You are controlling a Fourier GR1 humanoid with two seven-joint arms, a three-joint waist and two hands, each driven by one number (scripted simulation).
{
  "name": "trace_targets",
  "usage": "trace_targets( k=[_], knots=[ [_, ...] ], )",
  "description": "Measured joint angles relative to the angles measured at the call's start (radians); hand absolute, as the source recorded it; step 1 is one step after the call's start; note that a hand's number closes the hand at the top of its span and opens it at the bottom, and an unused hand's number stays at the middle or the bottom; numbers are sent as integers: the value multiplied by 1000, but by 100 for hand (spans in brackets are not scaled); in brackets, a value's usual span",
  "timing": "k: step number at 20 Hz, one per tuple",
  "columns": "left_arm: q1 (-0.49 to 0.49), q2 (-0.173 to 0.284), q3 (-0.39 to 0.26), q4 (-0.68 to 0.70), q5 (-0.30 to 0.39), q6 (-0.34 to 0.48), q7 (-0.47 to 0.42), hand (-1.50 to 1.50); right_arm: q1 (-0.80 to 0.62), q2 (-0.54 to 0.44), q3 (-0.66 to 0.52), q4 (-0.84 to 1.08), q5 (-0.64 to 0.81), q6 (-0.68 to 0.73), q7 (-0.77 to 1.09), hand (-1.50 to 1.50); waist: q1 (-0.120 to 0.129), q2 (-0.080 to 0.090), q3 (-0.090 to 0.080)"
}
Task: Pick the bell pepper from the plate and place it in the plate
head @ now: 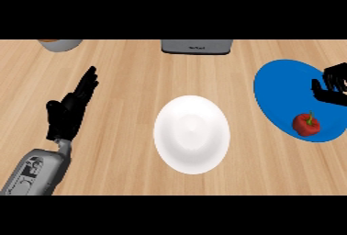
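The red bell pepper (306, 125) lies on the near part of the blue plate (284, 82) at right. The right hand (332, 87) hovers over that plate's far right edge, fingers curled, holding nothing (partly cut off). The white plate (192, 134) sits centre. The left hand (71, 108) rests open at left.

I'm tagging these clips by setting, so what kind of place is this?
Most likely a kitchen counter: a light wooden countertop holds a white plate and a blue plate with a red bell pepper on it. A grey appliance sits at the far edge.
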Motion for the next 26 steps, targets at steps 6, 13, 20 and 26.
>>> trace_targets(
  k=[6, 13, 20, 26],
  knots=[
    [-22, -24, 2, 12, -27, 9, 9, 0, -85, 98, -10, 197, 25, -2, 36, -150, 1, 3, 1],
    [-26, -43, 17, 41, -41, -5, -14, 0, -143, 168, -73, 334, -9, -3, -27, -150, 3, 6, 2],
    [-22, -51, 26, 40, -49, -1, -9, 0, -163, 129, -242, 360, -176, 92, -123, -150, -6, 4, 2],
    [1, -58, 29, 26, -59, 1, -13, 0, -140, -8, -378, 390, -305, 186, -121, -150, -15, 1, 1]
  ],
)
